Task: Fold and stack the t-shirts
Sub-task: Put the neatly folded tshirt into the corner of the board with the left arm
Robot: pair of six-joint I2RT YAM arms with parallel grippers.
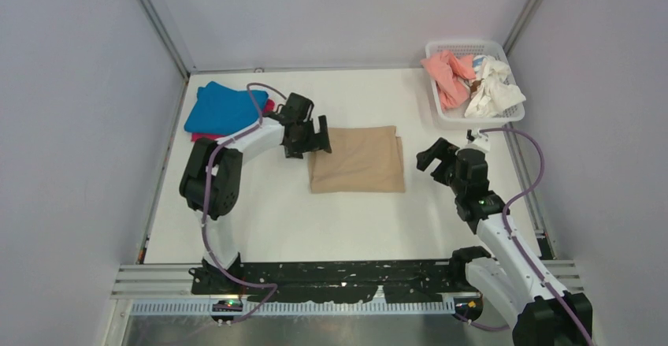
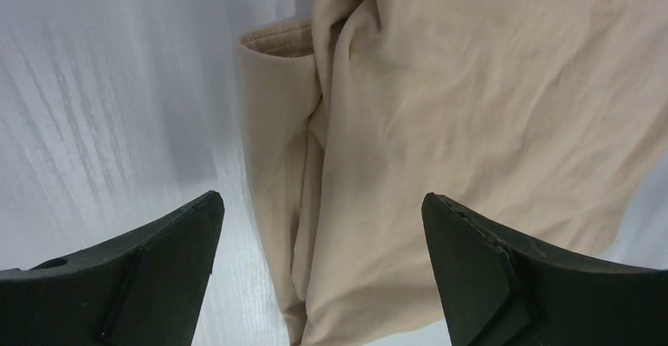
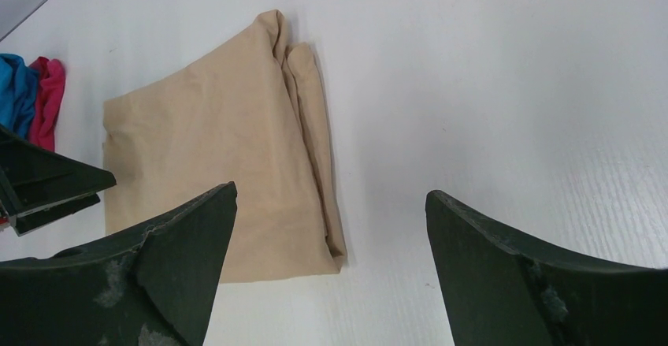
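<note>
- Counting five shirts: tan shirt (image 1: 357,159) folded at centre; blue shirt (image 1: 223,108) on magenta shirt (image 1: 269,106) at 10 o'clock; salmon shirt (image 1: 447,74) and white shirt (image 1: 492,90) in basket (image 1: 465,46) at 1 o'clock.
- Two grippers, jaws apart, empty: left gripper (image 2: 321,198) over tan's 9 o'clock edge, right gripper (image 3: 331,191) off its 3 o'clock edge.
- Open table (image 1: 276,220) at 6 o'clock.

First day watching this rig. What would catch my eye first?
A folded tan shirt lies in the centre, the left gripper open at its left edge, the right gripper open off its right. A blue shirt over a magenta shirt sits far left; a basket far right holds a salmon shirt and a white shirt.
</note>
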